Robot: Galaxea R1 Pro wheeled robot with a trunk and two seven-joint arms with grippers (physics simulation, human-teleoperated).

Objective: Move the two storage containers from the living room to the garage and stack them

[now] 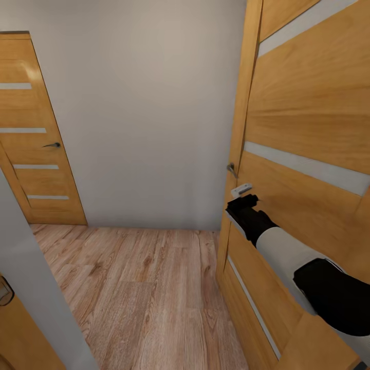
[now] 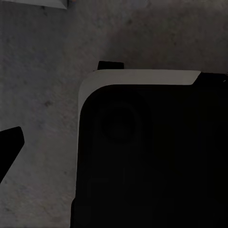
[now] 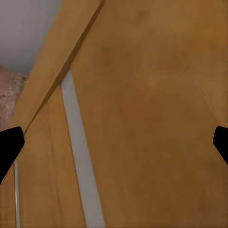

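Observation:
The two storage containers are out of view. I stand in a narrow hallway with a light wood-plank floor [image 1: 139, 288]. My right arm [image 1: 288, 252] reaches forward against the open wooden door [image 1: 308, 118] on the right, its wrist just below the door handle [image 1: 232, 169]. In the right wrist view the right gripper [image 3: 114, 145] is open, its dark fingertips [image 3: 9, 147] wide apart with only the door's wood and pale stripe behind them. In the left wrist view one dark fingertip [image 2: 9, 147] of the left gripper hangs over a dark grey rough surface, beside my own black and white body [image 2: 152, 156].
A plain grey wall [image 1: 149, 113] closes the hallway ahead. A shut wooden door [image 1: 36, 139] with pale stripes and a lever handle stands at the far left. A grey wall edge [image 1: 36, 288] and another door part crowd the near left.

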